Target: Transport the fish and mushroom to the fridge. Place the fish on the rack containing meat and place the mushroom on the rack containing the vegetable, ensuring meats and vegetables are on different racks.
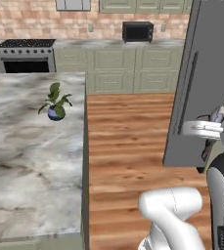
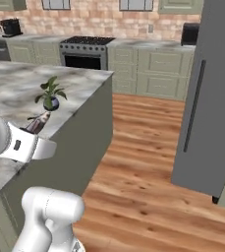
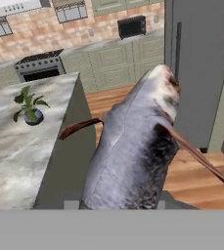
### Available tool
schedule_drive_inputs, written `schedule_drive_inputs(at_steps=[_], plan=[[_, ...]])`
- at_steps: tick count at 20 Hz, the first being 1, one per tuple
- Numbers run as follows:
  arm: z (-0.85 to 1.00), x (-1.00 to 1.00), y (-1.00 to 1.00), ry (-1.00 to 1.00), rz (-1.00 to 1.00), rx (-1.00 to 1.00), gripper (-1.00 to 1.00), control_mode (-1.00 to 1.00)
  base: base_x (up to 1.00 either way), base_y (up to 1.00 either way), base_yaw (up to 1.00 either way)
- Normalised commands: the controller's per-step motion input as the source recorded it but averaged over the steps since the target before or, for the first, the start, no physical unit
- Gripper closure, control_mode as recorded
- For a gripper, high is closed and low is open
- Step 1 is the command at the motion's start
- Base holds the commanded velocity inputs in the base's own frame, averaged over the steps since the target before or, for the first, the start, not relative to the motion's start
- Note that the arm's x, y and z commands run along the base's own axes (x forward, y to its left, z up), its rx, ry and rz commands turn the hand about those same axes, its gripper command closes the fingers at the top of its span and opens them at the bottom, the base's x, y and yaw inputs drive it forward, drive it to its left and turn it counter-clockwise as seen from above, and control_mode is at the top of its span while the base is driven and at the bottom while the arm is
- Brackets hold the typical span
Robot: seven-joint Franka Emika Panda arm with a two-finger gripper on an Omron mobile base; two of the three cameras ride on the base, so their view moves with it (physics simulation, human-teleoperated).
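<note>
The fish (image 3: 133, 151), grey with a pale head and thin reddish fins, stands up large in the middle of the hand view and hides my fingertips. My gripper (image 1: 212, 123) is shut on the fish (image 1: 217, 115) and held in the air well short of the fridge (image 1: 201, 73). From the right base view the gripper (image 2: 37, 126) and the fish (image 2: 41, 119) appear in front of the island counter. The tall grey fridge (image 2: 217, 98) with its long bar handle stands to the right, also in the hand view as the fridge (image 3: 201, 58). The mushroom is out of view.
A marble island counter (image 1: 25, 146) carries a small potted plant (image 1: 56, 103). A stove (image 1: 25, 56), a black microwave (image 1: 137, 31) and green cabinets (image 1: 113, 66) line the back wall. Wooden floor (image 1: 128, 141) lies open between island and fridge.
</note>
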Motion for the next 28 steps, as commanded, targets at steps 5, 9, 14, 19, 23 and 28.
schedule_drive_inputs(at_steps=[5, 9, 14, 19, 23, 28], plan=[[0.00, 0.00, 0.00, 0.00, 0.00, 0.00, 1.00, 1.00, 1.00, -0.54, 0.05], [0.00, 0.00, 0.00, 0.00, 0.00, 0.00, 1.00, 1.00, 1.00, -0.41, 0.03], [0.00, 0.00, 0.00, 0.00, 0.00, 0.00, 1.00, 1.00, 1.00, -0.10, 0.00], [0.00, 0.00, 0.00, 0.00, 0.00, 0.00, 1.00, 1.00, 0.94, -0.08, 0.00], [0.00, 0.00, 0.00, 0.00, 0.00, 0.00, 1.00, 1.00, 0.72, 0.00, -0.01], [0.00, 0.00, 0.00, 0.00, 0.00, 0.00, 1.00, 1.00, 0.79, 0.04, -0.09]])
